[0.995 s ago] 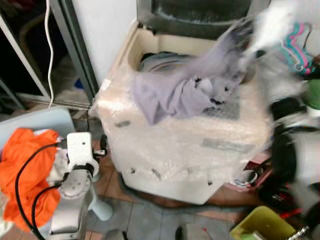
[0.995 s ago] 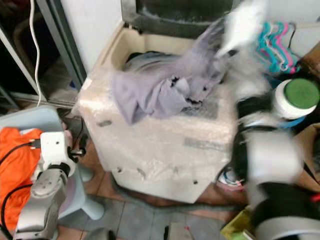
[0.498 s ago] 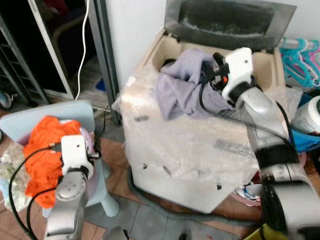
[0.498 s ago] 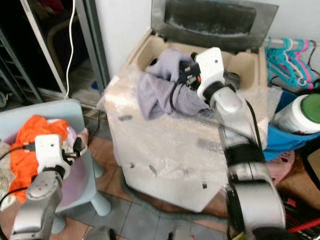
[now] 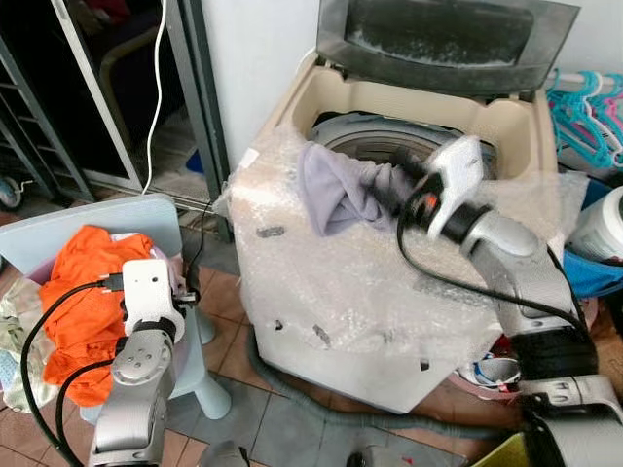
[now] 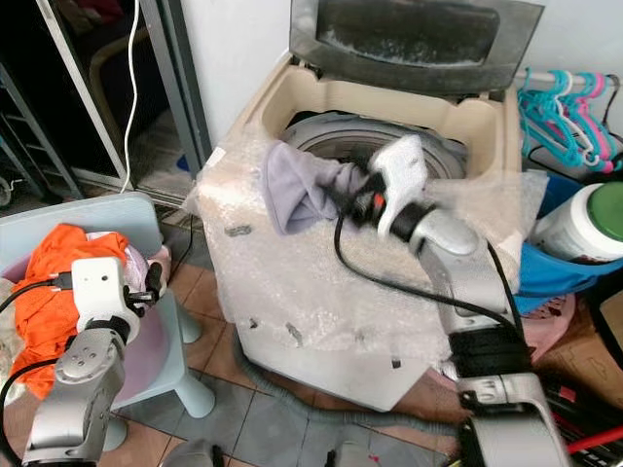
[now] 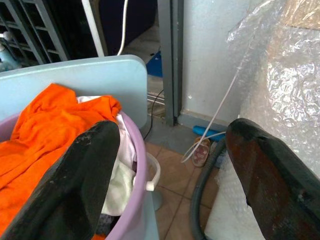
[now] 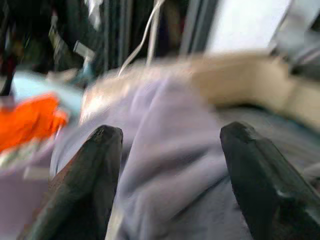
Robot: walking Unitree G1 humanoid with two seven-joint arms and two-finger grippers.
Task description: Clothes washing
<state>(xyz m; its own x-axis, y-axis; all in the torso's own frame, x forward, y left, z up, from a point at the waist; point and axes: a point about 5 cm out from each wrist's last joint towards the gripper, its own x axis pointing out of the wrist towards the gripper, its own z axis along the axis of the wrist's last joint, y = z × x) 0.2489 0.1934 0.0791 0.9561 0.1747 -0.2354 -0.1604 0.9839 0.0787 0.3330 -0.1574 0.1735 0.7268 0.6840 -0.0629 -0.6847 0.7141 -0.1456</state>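
Note:
A lavender-grey garment [image 5: 336, 190] is draped over the front rim of the open top-load washing machine [image 5: 389, 282], part of it hanging toward the drum [image 5: 389, 136]. My right gripper [image 8: 170, 140] hovers just beside the garment with its fingers [image 8: 95, 165] open and nothing held; its white wrist [image 5: 453, 180] sits over the machine's rim. My left gripper [image 7: 170, 135] is open and low beside a purple basket [image 7: 132, 200] that holds an orange garment [image 5: 88, 292]. The basket rests on a light-blue chair [image 5: 97, 219].
The machine's sides are wrapped in bubble wrap and its lid [image 5: 438, 39] stands up. Coloured hangers [image 5: 584, 107] and a green-lidded white jar [image 6: 584, 219] lie to the right. A grey hose [image 5: 321, 409] runs on the tiled floor. A metal door frame [image 5: 200, 107] is at left.
The garment has gone from a raised bunch at the rim to a low drape, uncovering the drum. My right gripper has let go and drawn back toward the front. The left arm hardly moved.

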